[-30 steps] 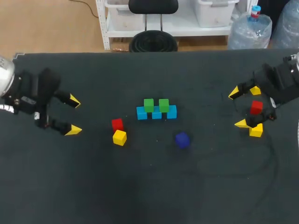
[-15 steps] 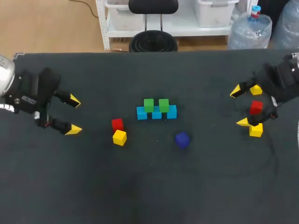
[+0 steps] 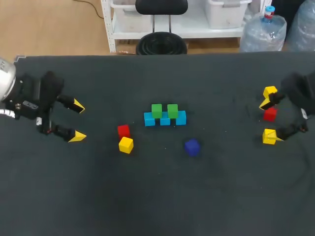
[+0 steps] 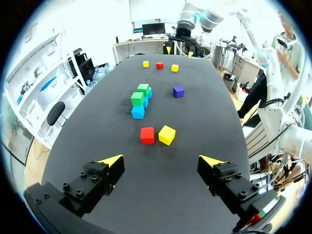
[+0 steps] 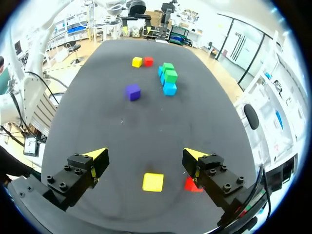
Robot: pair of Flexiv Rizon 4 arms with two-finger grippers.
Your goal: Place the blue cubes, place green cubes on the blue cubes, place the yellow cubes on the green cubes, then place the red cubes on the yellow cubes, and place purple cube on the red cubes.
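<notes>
While three blue cubes [image 3: 165, 121] sit in a slightly gapped row at the middle of the table [image 3: 157, 201], two green cubes [image 3: 156, 110] rest side by side on top of that row. On the robot's side of the row, the purple cube [image 3: 192, 147] lies alone. Toward the left arm, a red cube [image 3: 123, 131] has a yellow cube [image 3: 126, 144] just beside it. At the right, the far yellow cube [image 3: 269, 91], the right red cube [image 3: 269, 114] and the near yellow cube [image 3: 268, 136] lie in a loose line, apart from one another. Fingers of the left tool [image 3: 78, 121] stand wide apart and hold nothing, well short of the red cube. Fingers of the right tool [image 3: 272, 120] also stand wide apart and empty; in the wrist view the near yellow cube lies untouched between them, and the right red cube is partly hidden behind one finger. Versus 1.0 s ago, the right tool has drawn back toward the table's right edge; the left tool and all cubes are unchanged.
</notes>
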